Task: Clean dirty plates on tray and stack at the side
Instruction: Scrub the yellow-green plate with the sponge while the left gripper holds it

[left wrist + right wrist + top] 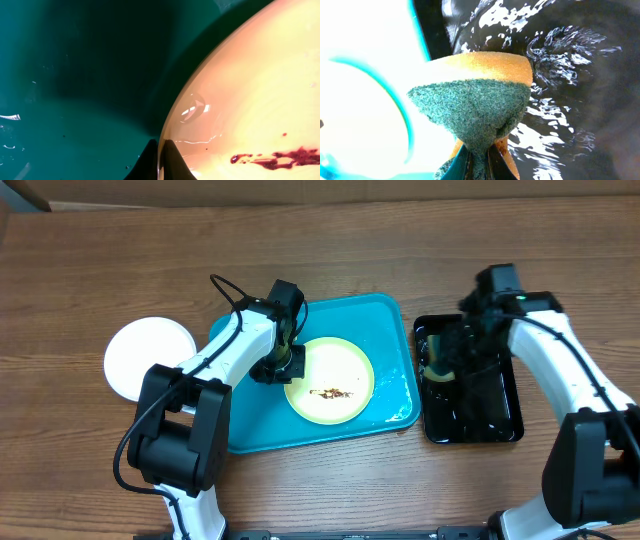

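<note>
A pale green-rimmed plate (330, 380) with a yellowish centre and a brown sauce smear lies on the turquoise tray (385, 320). My left gripper (283, 360) is shut on that plate's left rim; in the left wrist view the fingers (161, 159) pinch the plate edge (240, 95) over the tray (75, 90). A white plate (148, 358) lies on the table left of the tray. My right gripper (448, 352) is shut on a yellow-and-green sponge (480, 100) over the black tray (470, 415).
The narrow black tray (580, 75) holds water and stands right of the turquoise tray. Water pools at the turquoise tray's right end (402, 412). A cardboard edge lies along the back of the table.
</note>
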